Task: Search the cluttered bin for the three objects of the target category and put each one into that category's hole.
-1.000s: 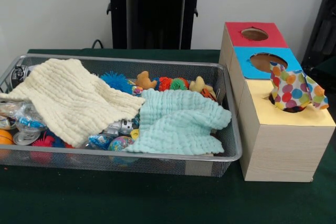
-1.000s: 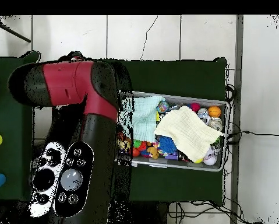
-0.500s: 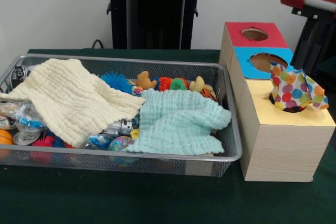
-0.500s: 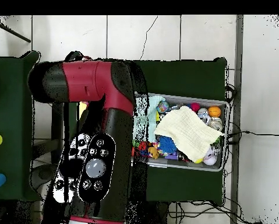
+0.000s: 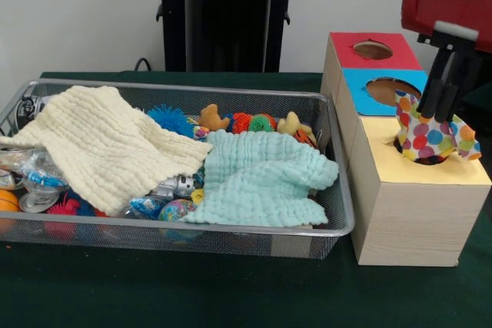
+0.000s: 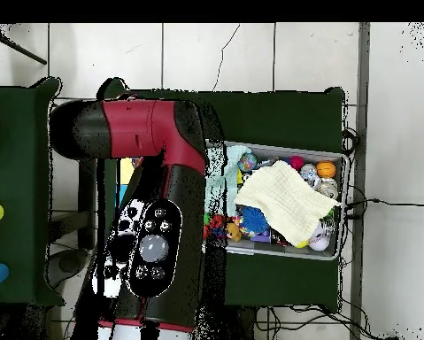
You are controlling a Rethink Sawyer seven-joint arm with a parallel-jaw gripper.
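Note:
The wire mesh bin (image 5: 338, 224) sits on the green table, full of small toys under two waffle cloths; it also shows in the overhead view (image 6: 339, 252). One white polka-dot fabric piece (image 5: 427, 137) sticks up out of the round hole of the yellow-faced box (image 5: 430, 182). My gripper (image 5: 433, 113) hangs from the red arm (image 5: 446, 1) directly above that fabric, its tips at the fabric's top edge. No other dotted fabric shows in the bin. In the overhead view the arm (image 6: 153, 221) hides the gripper and most of the boxes.
A blue-faced box (image 5: 388, 86) and a red-faced box (image 5: 373, 50) stand behind the yellow one. A cream waffle cloth (image 5: 108, 144) and a mint waffle cloth (image 5: 261, 178) cover much of the bin. The black pedestal (image 5: 227, 13) stands behind.
The arm has come in from the right edge and lowered, bringing the gripper over the yellow box's hole and the dotted fabric. The bin's contents have not moved.

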